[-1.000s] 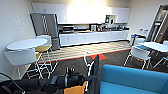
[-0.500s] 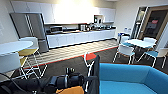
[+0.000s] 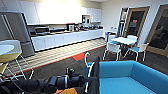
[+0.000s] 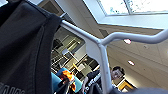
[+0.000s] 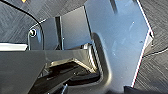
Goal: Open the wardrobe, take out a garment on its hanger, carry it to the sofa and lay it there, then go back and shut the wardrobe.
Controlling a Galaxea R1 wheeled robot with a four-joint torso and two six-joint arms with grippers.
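The robot's left arm [image 3: 60,82] is carrying a thin white hanger [image 3: 88,67] bearing a black soft top [image 3: 96,75], just beside the bright blue upholstered sofa [image 3: 130,77]. Jaw positions cannot be told.

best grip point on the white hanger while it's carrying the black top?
Probably the bare neck of the hanger, just under where the shoulder bars meet and below the hook. It stands upright and thin, clear of the garment draped on the shoulder bar, so a gripper could close across it from the side without pinching fabric.
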